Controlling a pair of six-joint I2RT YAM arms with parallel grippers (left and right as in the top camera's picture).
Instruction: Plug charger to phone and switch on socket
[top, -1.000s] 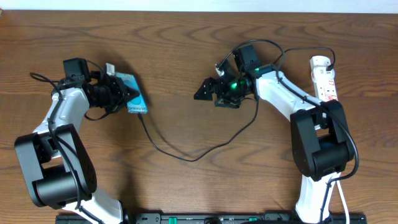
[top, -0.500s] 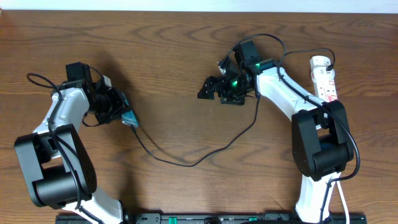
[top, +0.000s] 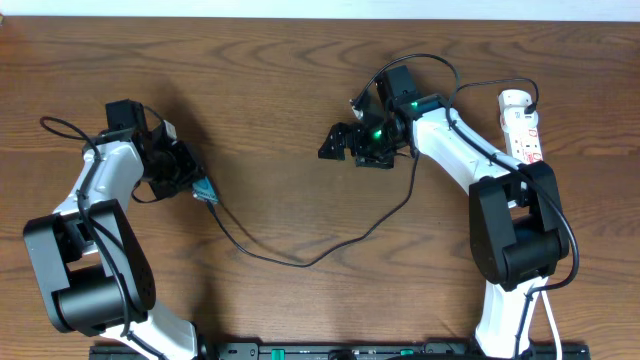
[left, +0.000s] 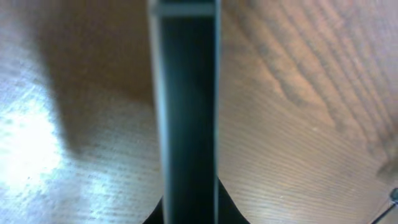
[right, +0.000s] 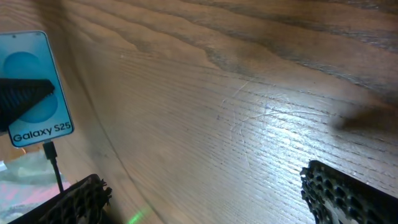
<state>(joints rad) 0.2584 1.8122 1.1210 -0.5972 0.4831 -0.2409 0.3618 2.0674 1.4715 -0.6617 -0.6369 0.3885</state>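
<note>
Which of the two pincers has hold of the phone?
The left pincer, on the overhead picture's left: it clamps the phone, which has the cable plugged in. The right pincer stands open and empty, well away from it.

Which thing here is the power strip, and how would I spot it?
On the wooden table, look far right, just beside the right arm. The power strip lies there: the only white oblong block, with small red marks, unlike the thin black cable.
</note>
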